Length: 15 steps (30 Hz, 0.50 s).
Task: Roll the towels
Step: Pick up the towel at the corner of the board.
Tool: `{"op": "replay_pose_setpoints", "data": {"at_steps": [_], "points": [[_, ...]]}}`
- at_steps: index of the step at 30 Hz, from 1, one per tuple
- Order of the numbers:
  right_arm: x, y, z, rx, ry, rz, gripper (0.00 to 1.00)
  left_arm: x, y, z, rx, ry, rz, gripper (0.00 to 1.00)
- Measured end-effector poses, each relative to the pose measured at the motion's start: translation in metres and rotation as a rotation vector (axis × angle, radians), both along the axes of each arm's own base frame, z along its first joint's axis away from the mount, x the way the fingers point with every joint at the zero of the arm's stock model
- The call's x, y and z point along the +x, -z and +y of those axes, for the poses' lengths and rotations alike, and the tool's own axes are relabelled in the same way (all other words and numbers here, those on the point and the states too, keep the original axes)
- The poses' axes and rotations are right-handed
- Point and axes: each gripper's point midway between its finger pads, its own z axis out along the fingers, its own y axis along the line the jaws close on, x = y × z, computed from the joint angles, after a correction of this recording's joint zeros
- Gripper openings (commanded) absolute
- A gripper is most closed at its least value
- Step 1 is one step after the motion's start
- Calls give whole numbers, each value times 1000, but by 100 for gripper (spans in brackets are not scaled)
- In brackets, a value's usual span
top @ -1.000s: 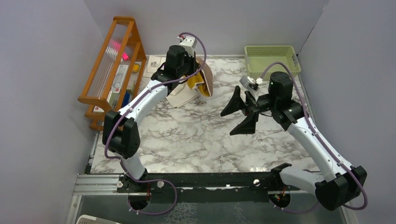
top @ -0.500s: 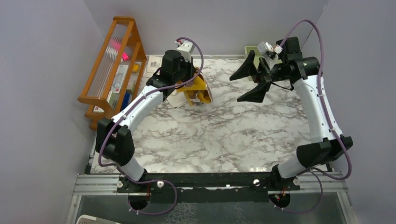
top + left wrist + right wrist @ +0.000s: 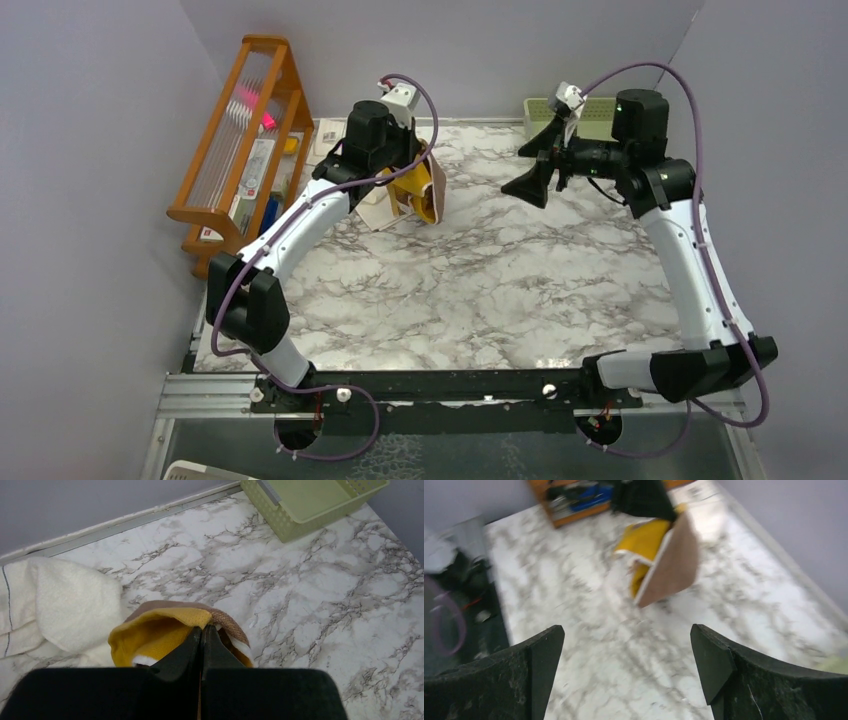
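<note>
My left gripper (image 3: 202,628) is shut on the top edge of the brown towel (image 3: 231,623), holding it up so its mustard-yellow reverse (image 3: 155,630) hangs open. In the top view this towel (image 3: 423,190) dangles at the table's back left, below my left gripper (image 3: 412,172). The cream towel (image 3: 376,212) lies crumpled on the marble just behind and left of it, and is also in the left wrist view (image 3: 65,600). My right gripper (image 3: 536,163) hovers open at the back right, pointing left at the brown towel (image 3: 671,565), well apart from it; nothing sits between its jaws (image 3: 626,635).
A light green basket (image 3: 592,112) stands at the back right corner, right behind the right gripper; it also shows in the left wrist view (image 3: 310,502). A wooden rack (image 3: 243,130) holding small items stands along the left wall. Grey walls close in the table.
The right arm swung from mid-table up to the back right, its open gripper now facing the brown towel. The left gripper kept its hold and shifted the hanging towel slightly.
</note>
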Motion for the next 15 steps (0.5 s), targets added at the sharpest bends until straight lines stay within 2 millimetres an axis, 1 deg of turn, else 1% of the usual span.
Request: {"op": "replay_pose_setpoints", "data": {"at_steps": [2,3,4,5,7,10,11,13,15], "points": [[17,-16,-10,2,148,-87,100,3,-5,-3,-8,7,-9,0],[24,-19,-16,11,220,-132,100,3,-7,-4,-10,10,-11,0],[33,-18,-26,33,318,-191,100,4,-7,-4,-12,12,-11,0],[36,-9,-34,57,397,-235,100,3,-7,-5,-12,14,-10,0],[36,26,-56,99,555,-297,100,3,-7,-5,-13,18,-9,0],[35,106,-84,106,732,-317,100,1,-7,-4,-11,18,-7,0],[37,134,-92,87,781,-294,100,0,-8,-4,-11,18,-7,0],[43,182,-106,37,874,-229,100,-3,-11,-2,-14,16,-14,0],[46,224,-120,-11,958,-179,100,-9,-19,1,-20,14,-26,0]]}}
